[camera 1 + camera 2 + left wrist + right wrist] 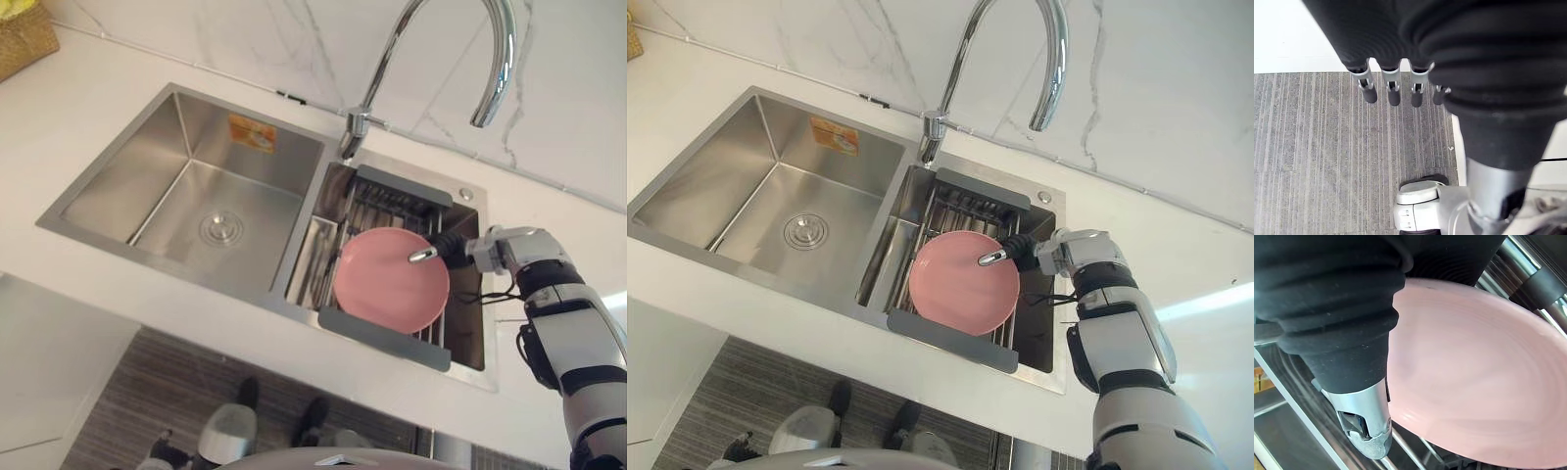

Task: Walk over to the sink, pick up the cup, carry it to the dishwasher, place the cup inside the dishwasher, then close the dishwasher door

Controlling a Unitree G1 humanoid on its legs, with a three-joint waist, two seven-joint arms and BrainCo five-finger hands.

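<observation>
one pink plate (pixel 387 292), right robot hand (pixel 446 247) above — grip unclear, left robot hand (pixel 1393 91) slack

One pink plate (pixel 390 294), one drying rack (pixel 384 339), one tap (pixel 495 59), two sink basins (pixel 186 186), one wicker basket (pixel 24 39)

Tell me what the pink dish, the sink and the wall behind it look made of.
Pink plate: probably glazed ceramic or melamine, smooth with a soft sheen and faint concentric rings. Sink: brushed stainless steel, grey with dull reflections. Wall: marble or a marble-look panel, white with grey veins.
</observation>
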